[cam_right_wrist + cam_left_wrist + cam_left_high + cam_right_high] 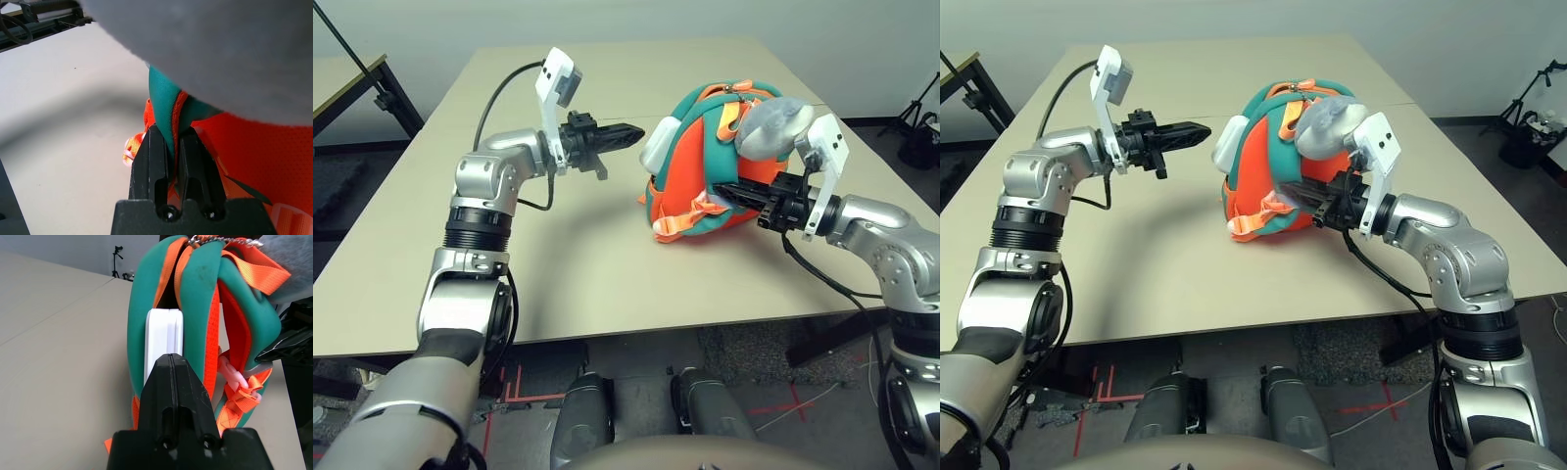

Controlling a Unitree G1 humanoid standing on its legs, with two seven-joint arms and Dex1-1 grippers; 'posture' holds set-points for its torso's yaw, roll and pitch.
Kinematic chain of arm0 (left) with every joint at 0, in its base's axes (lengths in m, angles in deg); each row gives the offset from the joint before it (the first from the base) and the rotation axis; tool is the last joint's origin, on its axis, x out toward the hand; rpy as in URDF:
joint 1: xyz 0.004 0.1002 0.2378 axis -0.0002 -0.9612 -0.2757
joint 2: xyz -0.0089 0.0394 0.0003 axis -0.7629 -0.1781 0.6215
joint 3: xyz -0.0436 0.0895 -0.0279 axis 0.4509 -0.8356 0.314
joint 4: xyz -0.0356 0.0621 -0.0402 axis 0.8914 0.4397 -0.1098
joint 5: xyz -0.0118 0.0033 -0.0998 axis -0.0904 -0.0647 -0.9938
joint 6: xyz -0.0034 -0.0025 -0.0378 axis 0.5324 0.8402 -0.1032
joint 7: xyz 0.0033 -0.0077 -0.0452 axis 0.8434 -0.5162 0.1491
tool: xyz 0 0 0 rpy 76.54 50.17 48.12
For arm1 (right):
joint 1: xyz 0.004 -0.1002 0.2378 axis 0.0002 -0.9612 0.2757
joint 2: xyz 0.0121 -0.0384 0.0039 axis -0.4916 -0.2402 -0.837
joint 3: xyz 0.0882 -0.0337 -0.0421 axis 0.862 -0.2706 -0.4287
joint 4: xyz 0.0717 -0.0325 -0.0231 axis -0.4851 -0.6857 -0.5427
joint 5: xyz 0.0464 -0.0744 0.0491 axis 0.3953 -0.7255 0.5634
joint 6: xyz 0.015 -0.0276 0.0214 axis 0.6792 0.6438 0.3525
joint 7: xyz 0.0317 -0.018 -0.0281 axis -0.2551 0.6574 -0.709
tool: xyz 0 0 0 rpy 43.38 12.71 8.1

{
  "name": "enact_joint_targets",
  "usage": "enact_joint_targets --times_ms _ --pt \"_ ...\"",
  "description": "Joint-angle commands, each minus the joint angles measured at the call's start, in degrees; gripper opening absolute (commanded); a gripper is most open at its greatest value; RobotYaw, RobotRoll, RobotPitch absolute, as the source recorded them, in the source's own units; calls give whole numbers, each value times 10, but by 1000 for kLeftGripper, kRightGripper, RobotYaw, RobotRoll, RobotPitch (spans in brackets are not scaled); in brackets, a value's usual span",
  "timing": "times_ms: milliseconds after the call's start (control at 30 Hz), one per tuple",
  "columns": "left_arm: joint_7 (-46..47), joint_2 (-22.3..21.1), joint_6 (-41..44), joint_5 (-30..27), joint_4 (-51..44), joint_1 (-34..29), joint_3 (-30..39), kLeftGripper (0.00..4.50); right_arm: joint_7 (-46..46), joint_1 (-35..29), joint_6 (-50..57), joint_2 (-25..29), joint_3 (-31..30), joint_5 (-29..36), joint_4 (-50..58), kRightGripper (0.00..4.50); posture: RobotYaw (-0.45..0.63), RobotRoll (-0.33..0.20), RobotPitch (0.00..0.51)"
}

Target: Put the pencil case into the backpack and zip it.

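- Pencil case [164, 345]: stiff, smooth white shell, likely light and slippery; stands half inside the backpack's [690, 181] opening, mid-table. Best pushed on its exposed end.
- Left gripper [628, 133]: clenched, empty, just beside the case.
- Right gripper [172, 147]: pinching soft teal trim.
- Left wrist view reveals the case's edge; seating depth unclear.

Table [607, 284]: you have it in front of you, bearing the backpack.
Backpack [690, 196]: on the table, right of centre.
Pencil case [658, 145]: in the backpack's left-side opening, partly sticking out toward your left.
Plush piece [771, 125]: on the backpack's upper right.
Left gripper [631, 133]: just left of the pencil case, above the table.
Right gripper [724, 193]: at the backpack's right side, below the plush piece.
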Motion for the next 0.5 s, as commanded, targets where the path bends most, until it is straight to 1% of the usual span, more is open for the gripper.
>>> enact_joint_targets --times_ms 33,167,500 --pt "4 8 -15 11 23 10 -10 34 -2 -1 0 2 -5 6 15 0 -214 0 21" --pt "10 22 -23 8 50 17 -5 34 1 -4 2 2 -3 7 20 0 -220 0 23" --pt "17 54 -58 20 110 37 -11 34 6 -10 4 -1 -2 12 30 0 -224 0 23"
